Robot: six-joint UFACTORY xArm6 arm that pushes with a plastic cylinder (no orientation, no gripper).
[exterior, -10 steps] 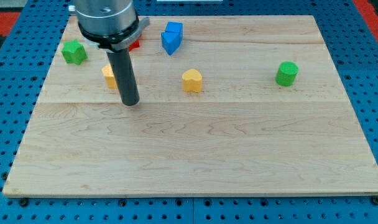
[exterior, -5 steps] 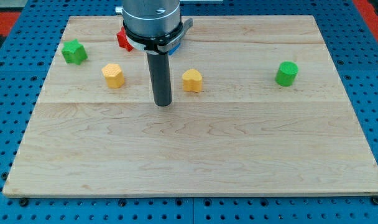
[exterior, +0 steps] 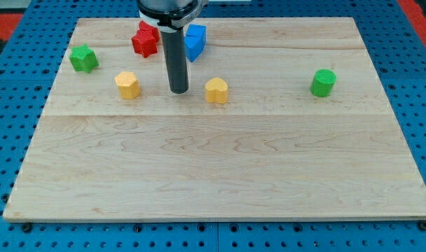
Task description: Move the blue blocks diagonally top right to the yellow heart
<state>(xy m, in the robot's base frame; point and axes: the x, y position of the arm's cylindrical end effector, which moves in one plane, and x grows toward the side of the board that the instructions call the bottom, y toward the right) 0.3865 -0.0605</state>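
Note:
The blue blocks (exterior: 195, 41) sit together near the view's top, partly hidden behind the rod. The yellow heart (exterior: 216, 90) lies below and to the right of them. My tip (exterior: 179, 91) rests on the board between the yellow heart and a second yellow block (exterior: 127, 85), just left of the heart and below the blue blocks. It touches no block.
Red blocks (exterior: 145, 40) sit left of the blue ones. A green block (exterior: 83, 58) is at the view's left and a green cylinder (exterior: 324, 82) at the right. The wooden board (exterior: 220, 168) lies on a blue pegboard.
The rod moved right from beside the left yellow block, then up a little, now standing between the two yellow blocks. No block has moved.

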